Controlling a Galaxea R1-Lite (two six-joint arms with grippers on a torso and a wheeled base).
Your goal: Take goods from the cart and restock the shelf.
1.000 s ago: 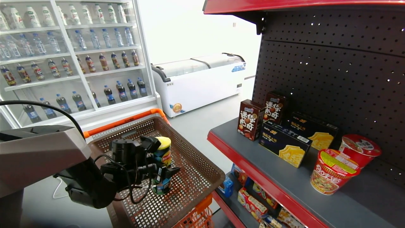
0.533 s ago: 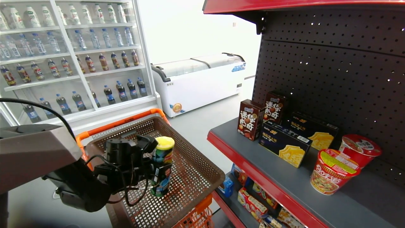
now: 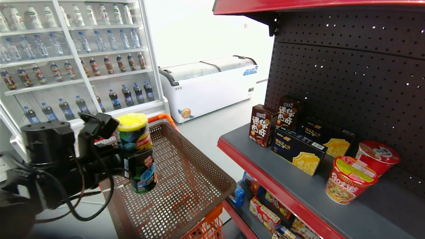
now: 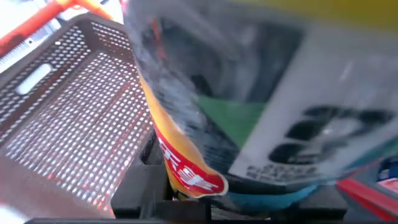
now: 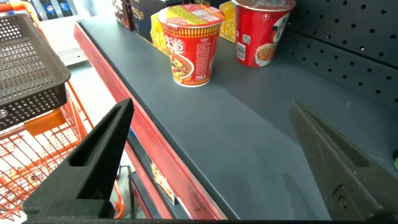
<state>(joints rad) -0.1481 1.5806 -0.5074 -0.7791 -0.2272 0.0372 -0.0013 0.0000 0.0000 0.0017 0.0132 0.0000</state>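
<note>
can (image 3: 136, 146): yellow lid | basket (image 3: 199, 172): brown, perforated | shelf (image 3: 292, 186): grey, red edge

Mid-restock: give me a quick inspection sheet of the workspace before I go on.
Surface: grey shelf deck, bare along its front edge.
Job's things: yellow-lidded can held upright over the brown cart basket.
Clutter: two cup noodles and four snack boxes on the shelf.
Hands: left hand shut on the can; right hand open above the shelf.
Cables: black cables looping off the left arm.
Surroundings: drinks fridge, chest freezer behind.
</note>
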